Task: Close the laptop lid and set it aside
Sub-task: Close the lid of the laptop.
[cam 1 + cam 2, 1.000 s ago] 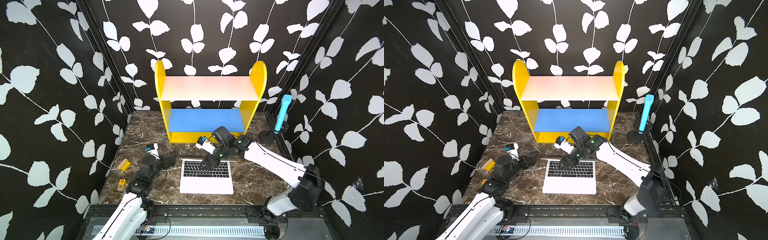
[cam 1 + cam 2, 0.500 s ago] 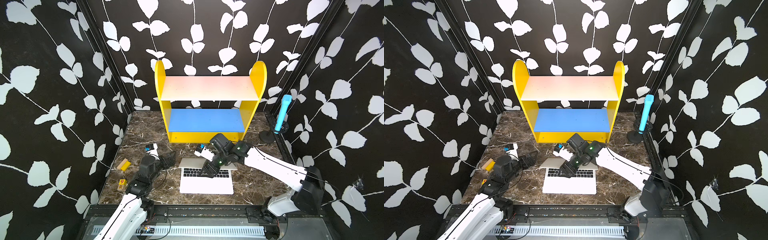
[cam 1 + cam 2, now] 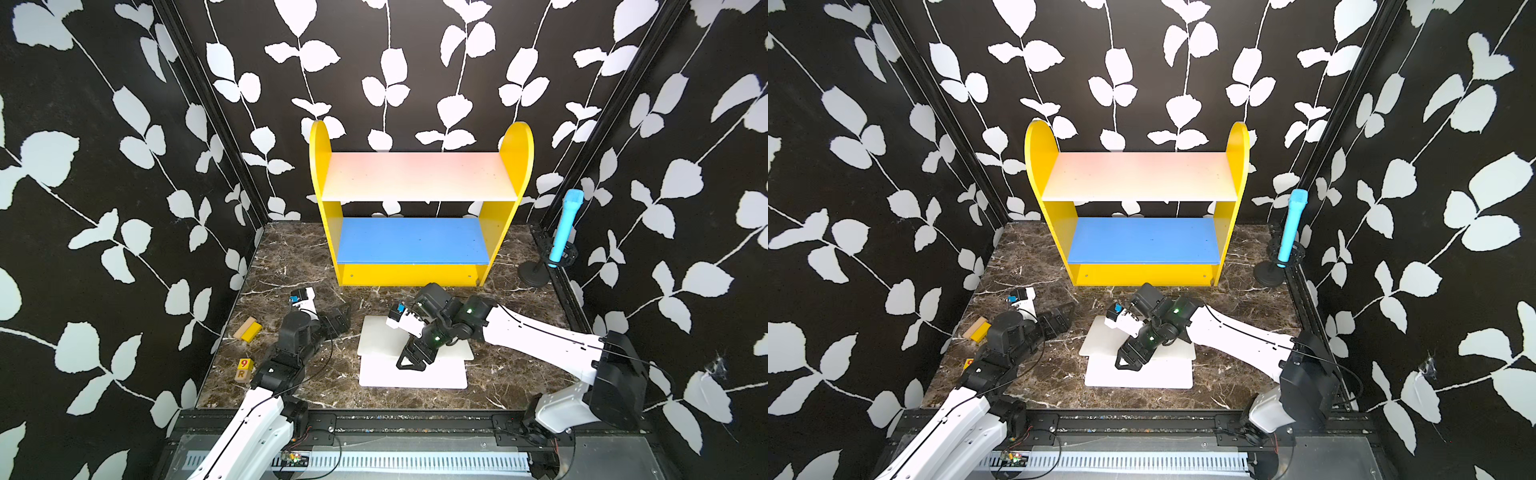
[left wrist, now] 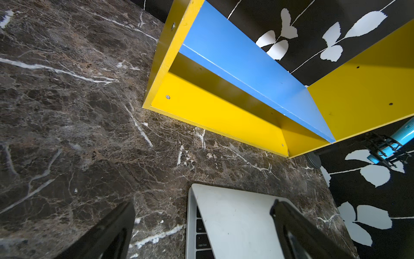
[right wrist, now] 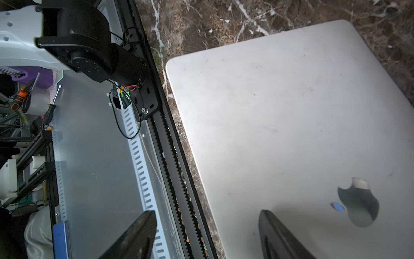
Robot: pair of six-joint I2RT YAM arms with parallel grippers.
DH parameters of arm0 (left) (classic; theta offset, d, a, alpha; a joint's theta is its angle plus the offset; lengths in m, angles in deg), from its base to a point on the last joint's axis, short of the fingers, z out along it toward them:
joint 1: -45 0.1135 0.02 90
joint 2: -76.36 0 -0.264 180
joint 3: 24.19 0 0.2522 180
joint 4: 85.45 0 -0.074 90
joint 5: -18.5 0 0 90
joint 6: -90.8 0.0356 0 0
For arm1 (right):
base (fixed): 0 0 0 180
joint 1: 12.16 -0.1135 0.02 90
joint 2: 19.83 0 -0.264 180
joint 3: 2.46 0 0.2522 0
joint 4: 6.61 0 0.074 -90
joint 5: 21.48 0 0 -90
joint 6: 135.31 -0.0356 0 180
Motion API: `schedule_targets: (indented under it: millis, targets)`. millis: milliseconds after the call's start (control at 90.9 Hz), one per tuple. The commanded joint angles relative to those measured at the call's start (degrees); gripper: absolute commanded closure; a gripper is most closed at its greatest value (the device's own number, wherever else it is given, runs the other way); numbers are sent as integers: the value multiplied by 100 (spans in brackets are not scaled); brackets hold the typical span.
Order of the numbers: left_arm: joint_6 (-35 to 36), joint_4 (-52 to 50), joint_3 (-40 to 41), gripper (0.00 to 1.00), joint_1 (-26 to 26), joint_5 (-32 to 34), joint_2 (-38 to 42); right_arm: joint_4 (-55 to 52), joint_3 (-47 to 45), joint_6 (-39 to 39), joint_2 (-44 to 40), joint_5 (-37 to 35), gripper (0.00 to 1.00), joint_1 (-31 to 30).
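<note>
The laptop [image 3: 411, 374] lies on the bench [image 3: 291, 266], in the middle, just on the near side of the yellow shelf [image 3: 415, 275]. Its lid [image 3: 379, 338] is tilted low over the keys [image 4: 200, 227] and is not fully shut. The right claw [image 3: 410, 360], with jaws apart and holding nothing, rests on top of the lid. The left claw [image 3: 338, 318] stands wide, just left of the laptop.

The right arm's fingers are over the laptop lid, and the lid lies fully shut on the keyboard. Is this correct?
Not fully shut. The right arm's fingers are over the laptop lid, but the left wrist view shows the lid tilted above the keys.
</note>
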State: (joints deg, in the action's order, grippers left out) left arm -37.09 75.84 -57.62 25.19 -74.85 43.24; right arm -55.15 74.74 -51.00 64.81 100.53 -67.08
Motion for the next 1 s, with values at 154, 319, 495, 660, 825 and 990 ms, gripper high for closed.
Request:
schedule_targets:
  millis: [154, 319, 495, 660, 825, 990]
  targets:
    - [12, -154, 141, 1, -14, 21, 69, 587, -403, -310, 365, 176, 26, -129]
    - [-49, -155, 276, 2, -14, -24, 87, 869, -569, -424, 590, 191, 26, -140]
    - [-103, -155, 419, 2, -14, -51, 102, 1096, -701, -518, 934, 183, 26, -141]
    - [-144, -155, 506, 2, -14, -72, 109, 1214, -754, -561, 1207, 118, 26, -142]
    - [-130, -194, 508, 2, -14, -101, 68, 1228, -763, -585, 1325, 8, 26, -127]
    - [-99, -357, 420, 2, -14, -183, -38, 1255, -931, -683, 975, -196, 25, -93]
